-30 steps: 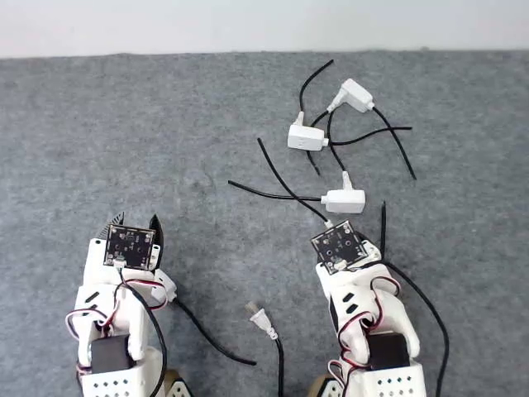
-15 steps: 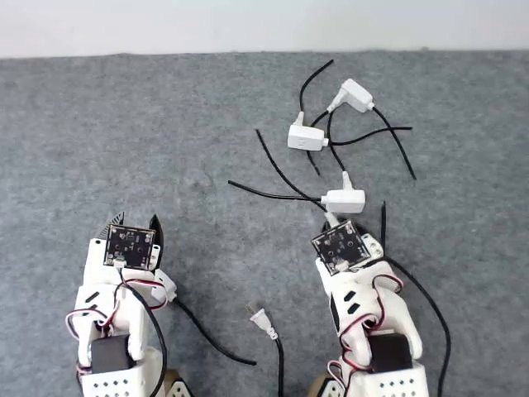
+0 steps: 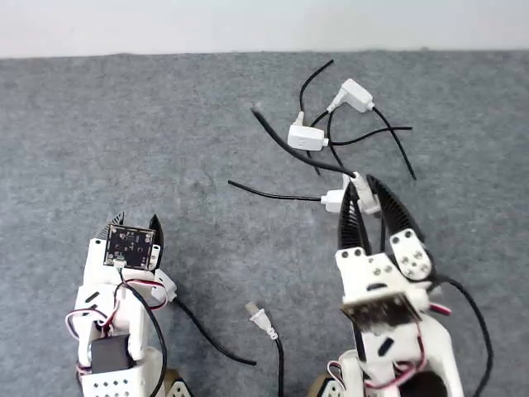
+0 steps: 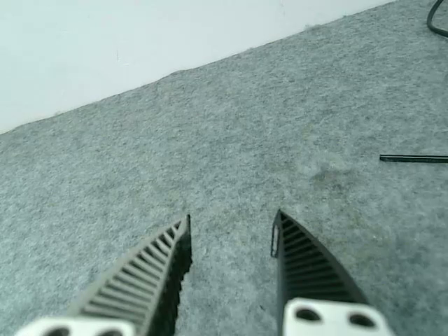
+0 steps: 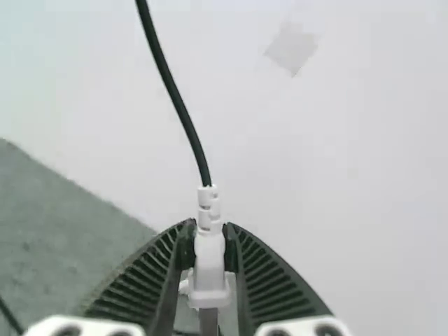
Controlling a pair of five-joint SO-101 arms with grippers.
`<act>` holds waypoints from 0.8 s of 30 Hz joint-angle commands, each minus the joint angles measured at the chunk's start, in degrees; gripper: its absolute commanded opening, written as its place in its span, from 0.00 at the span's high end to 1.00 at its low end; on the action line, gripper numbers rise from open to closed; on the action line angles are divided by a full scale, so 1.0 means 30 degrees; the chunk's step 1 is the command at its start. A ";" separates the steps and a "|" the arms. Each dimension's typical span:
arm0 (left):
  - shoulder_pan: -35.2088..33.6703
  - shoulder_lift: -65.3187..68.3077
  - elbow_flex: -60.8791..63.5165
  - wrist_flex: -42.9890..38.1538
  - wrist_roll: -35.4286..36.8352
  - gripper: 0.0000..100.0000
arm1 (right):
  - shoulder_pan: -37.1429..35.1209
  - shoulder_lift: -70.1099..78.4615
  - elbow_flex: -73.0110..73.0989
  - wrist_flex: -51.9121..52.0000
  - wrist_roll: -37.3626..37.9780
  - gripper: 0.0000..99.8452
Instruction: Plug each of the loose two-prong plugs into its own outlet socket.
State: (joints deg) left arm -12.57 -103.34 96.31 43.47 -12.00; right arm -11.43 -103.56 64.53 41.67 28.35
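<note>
Plug [image 5: 208, 269], white, is pinched between the nearly shut fingers of the right gripper [image 3: 361, 180], held up off the surface [image 3: 165, 124] just over the near socket [image 3: 332, 199]. I can't see the prongs, so which way they face is unknown. Main risk is a blind insertion: the right wrist view looks at the pale wall, not at a socket, so a miss or skewed entry is likely. The grip is on the narrow body by the strain relief, so I'd expect the plug to twist or slip under push force. None of the sockets is pinned; the near one will probably just slide on the felt. Its cord [image 3: 281, 139] runs back past the middle socket [image 3: 307, 138] and over the tangle of black leads there, but clear of them in the air, so pulling it wouldn't drag that socket or the far socket [image 3: 357, 95]. The left gripper [image 3: 135, 220] is partly open, holds nothing, sits over bare surface well apart, and isn't bracing anything. A second loose plug [image 3: 263, 321] lies between the two arm bases, untouched, with its lead trailing toward the front edge near the right arm.
</note>
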 commanded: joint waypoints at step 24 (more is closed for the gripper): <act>1.1077 -0.0293 -0.7311 0.0029 -0.0147 0.82 | -0.5993 0.0103 -0.3106 -0.1890 0.2344 0.99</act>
State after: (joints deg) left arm 19.60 -103.34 76.35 43.47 -12.00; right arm -28.22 -103.65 56.97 40.62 43.91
